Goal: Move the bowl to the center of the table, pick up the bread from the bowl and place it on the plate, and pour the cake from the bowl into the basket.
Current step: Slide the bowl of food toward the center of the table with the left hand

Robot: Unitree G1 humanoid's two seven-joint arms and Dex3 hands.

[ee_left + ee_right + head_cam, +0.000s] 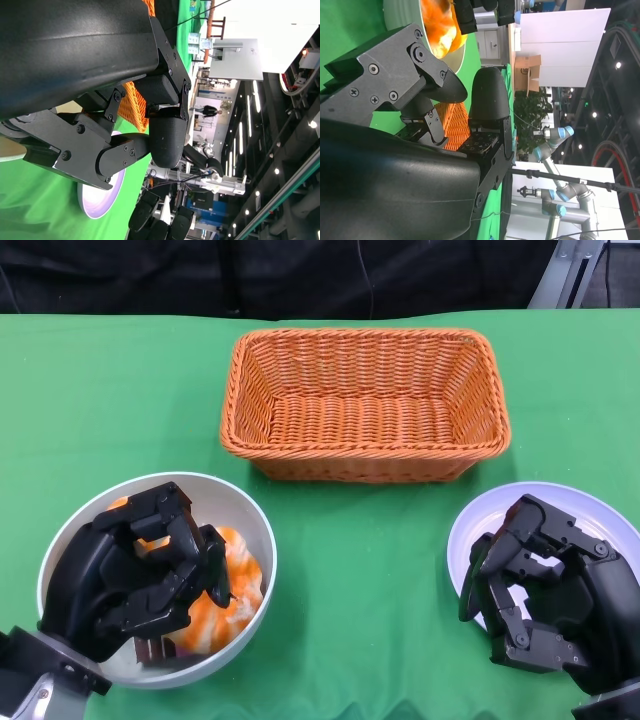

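A white bowl (255,515) sits at the table's front left. It holds an orange and white piece of food (238,575) and a dark brown piece (155,650). My left hand (135,575) hangs over the bowl with fingers curled, hiding much of the inside, and I see nothing held in it. A white plate (560,498) lies at the front right, partly covered by my right hand (545,595), which also holds nothing. The right wrist view shows the bowl (400,12) with the orange food (437,25). The left wrist view shows the plate (100,200).
An orange wicker basket (365,405) stands with nothing in it at the back centre, also seen as the basket (455,125) and the basket (135,102). Green cloth (360,570) covers the table between bowl and plate.
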